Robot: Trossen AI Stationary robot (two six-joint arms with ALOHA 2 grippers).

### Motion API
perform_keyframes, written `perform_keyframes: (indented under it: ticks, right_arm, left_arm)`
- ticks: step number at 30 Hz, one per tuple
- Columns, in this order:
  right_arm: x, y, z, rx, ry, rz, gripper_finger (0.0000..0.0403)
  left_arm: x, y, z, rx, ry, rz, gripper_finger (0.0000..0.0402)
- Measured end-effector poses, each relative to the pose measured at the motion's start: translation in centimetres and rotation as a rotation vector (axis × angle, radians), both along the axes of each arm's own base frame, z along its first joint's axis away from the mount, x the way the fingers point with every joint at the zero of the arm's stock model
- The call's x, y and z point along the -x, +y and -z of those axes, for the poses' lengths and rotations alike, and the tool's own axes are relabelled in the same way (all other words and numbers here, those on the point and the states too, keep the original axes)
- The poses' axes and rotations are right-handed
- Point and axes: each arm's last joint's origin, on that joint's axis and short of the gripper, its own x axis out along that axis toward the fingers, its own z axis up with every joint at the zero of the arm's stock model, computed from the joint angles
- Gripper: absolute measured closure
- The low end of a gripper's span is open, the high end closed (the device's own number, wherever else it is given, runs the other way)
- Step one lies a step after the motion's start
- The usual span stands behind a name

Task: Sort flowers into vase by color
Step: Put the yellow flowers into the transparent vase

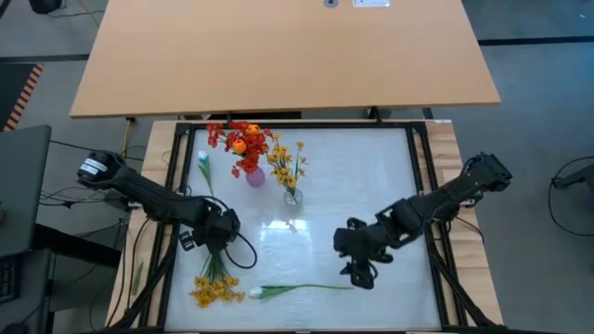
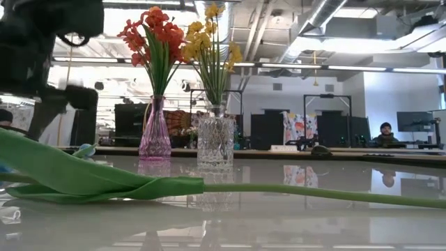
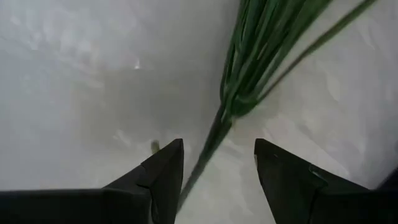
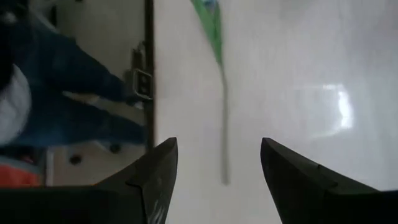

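The left claw (image 1: 220, 243) hovers low over the white table (image 1: 371, 186), its fingers (image 3: 165, 171) spread with the green stem of the yellow bunch (image 1: 215, 288) running between them, not pinched. The right claw (image 1: 357, 271) also stands wide apart, just past the stem end of the white tulip (image 1: 297, 290), which lies flat on the table. Well beyond both claws stand a pink vase (image 1: 254, 175) with red and orange flowers and a clear vase (image 1: 292, 195) with yellow blossoms.

A lab or open office; ceiling ducts (image 2: 279, 28), monitor rows (image 2: 334, 129) (people seated).
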Motion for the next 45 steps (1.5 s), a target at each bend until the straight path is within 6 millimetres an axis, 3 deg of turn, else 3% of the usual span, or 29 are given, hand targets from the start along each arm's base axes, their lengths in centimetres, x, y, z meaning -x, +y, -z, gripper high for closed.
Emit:
perform_keyframes:
  ticks: [8,17,21,27,32,38,41,45]
  right_arm:
    - [0.4,2.8,1.0,-0.026,0.018,0.163,0.0148]
    - [0.7,4.6,1.5,-0.096,0.023,0.341,0.0148]
    - [0.7,4.7,1.5,-0.102,0.013,0.362,0.0148]
    - [0.1,4.4,1.3,-0.077,-0.046,0.335,0.0148]
    - [-0.9,3.5,1.0,0.045,-0.162,0.277,0.0148]
    - [-2.4,1.8,0.4,0.198,-0.293,0.198,0.0148]
    - [-3.5,0.9,-0.2,0.248,-0.386,0.166,0.0148]
    - [-5.2,-0.6,-1.5,0.323,-0.561,0.125,0.0148]
  left_arm:
    - [-0.7,-0.8,1.3,-0.002,-0.015,0.047,0.0233]
    - [-0.5,-1.9,1.2,0.08,-0.017,0.067,0.0384]
    - [-0.6,-2.0,0.3,0.096,-0.056,0.022,0.0389]
    - [-0.1,-1.5,-3.3,0.096,-0.236,-0.055,0.0396]
    - [1.2,-1.0,-7.7,0.226,-0.373,-0.21,0.0393]
    - [2.3,-0.5,-13.3,0.552,-0.667,-0.475,0.0392]
    - [1.8,-0.6,-16.0,0.768,-0.898,-0.579,0.0392]
    - [0.3,-0.9,-17.9,0.949,-1.132,-0.64,0.0392]
